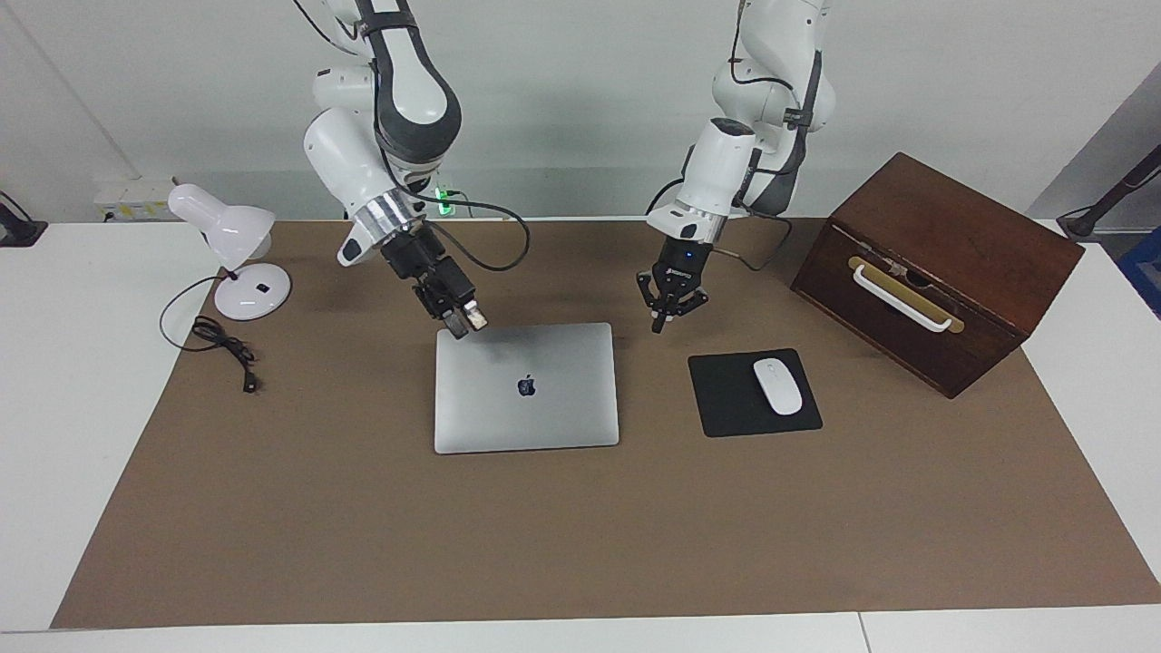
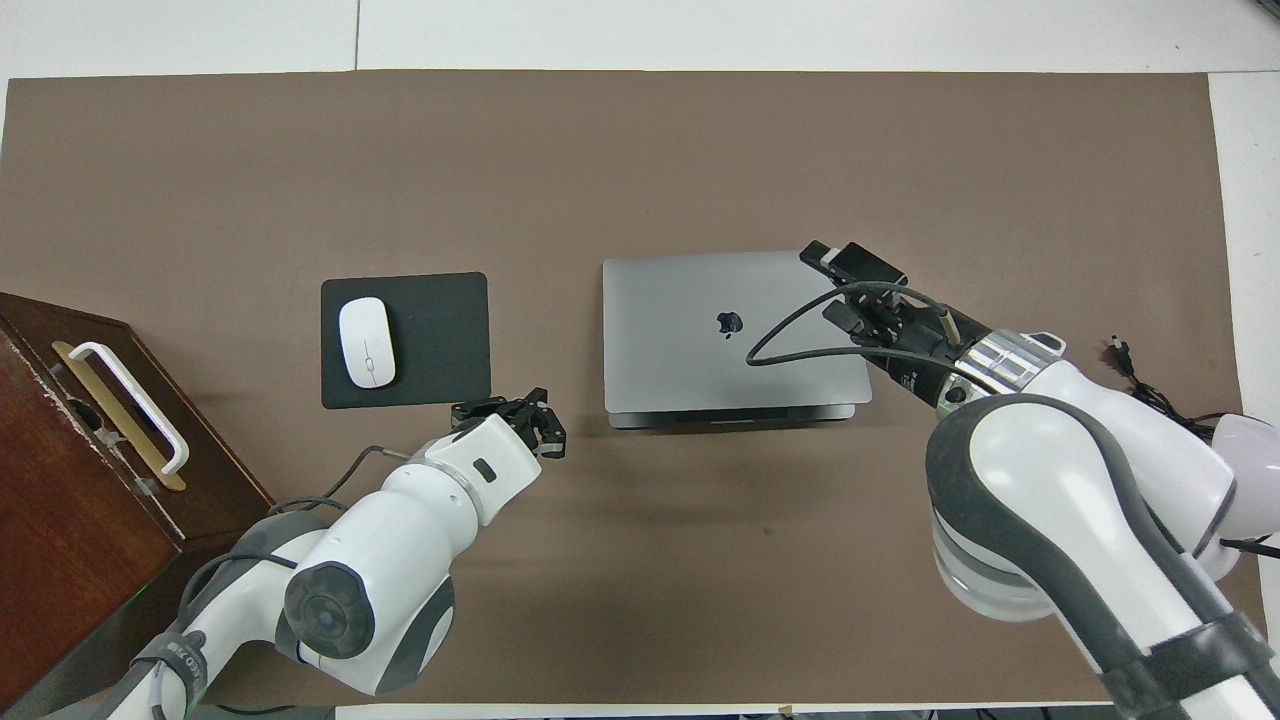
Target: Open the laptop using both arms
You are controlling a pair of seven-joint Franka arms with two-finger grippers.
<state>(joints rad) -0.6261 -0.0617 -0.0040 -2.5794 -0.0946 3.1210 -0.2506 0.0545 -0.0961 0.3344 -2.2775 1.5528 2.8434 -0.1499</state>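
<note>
the right gripper (image 1: 461,320) hangs well above the laptop (image 1: 526,388) near the lid corner that lies farthest from the robots and toward the right arm's end of the table. it does not touch the lid; whether its fingers are parted cannot be told. the left gripper (image 1: 669,313) hangs over bare mat between the laptop and the mouse pad (image 1: 754,393), near the laptop's robot-side corner toward the left arm's end, fingers parted and holding nothing.

the laptop lies shut and flat at the middle of the brown mat (image 1: 363,544), well clear of every table edge. its long axis runs from one arm's end of the table to the other. the overhead view shows a seam on the edge facing the robots, so the opening lip probably lies there. judgement: the right gripper is the nearer; the lip lies far below it and back toward the robots, at the laptop's mid-edge.
</note>
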